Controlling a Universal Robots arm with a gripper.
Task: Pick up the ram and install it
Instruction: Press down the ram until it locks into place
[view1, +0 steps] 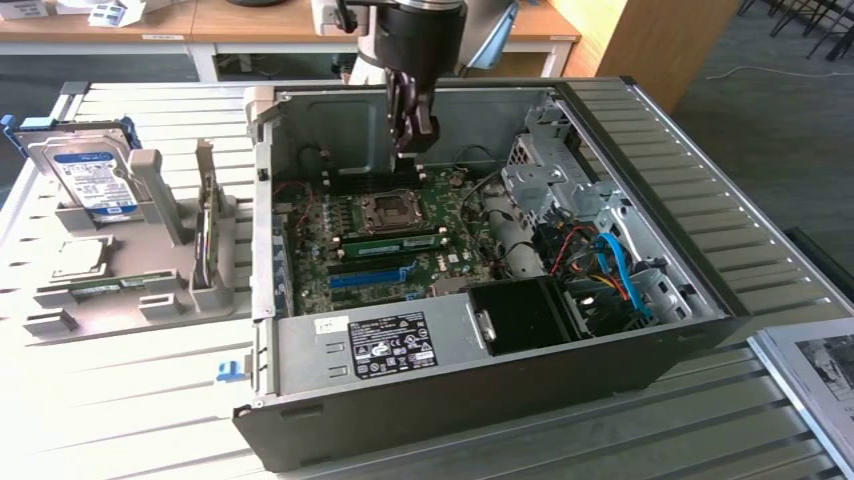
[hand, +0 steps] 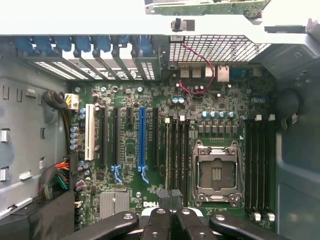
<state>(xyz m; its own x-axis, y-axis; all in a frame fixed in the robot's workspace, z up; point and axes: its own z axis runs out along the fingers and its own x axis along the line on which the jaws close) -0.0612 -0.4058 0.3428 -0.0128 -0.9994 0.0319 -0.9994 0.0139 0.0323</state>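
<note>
The black two-fingered pincer hangs over the back part of the open case, its fingers pressed together with nothing between them; in the wrist view its closed fingertips sit above the memory slots beside the processor socket. The big dark-grey metal computer case lies on its side on the slatted table, showing the green motherboard. A long green ram stick lies seated in a slot just beside the square silver processor socket. On the exterior view's left a grey plastic rack holds a hard drive with a blue-white label, a square silver processor chip and another thin green ram stick standing on edge.
</note>
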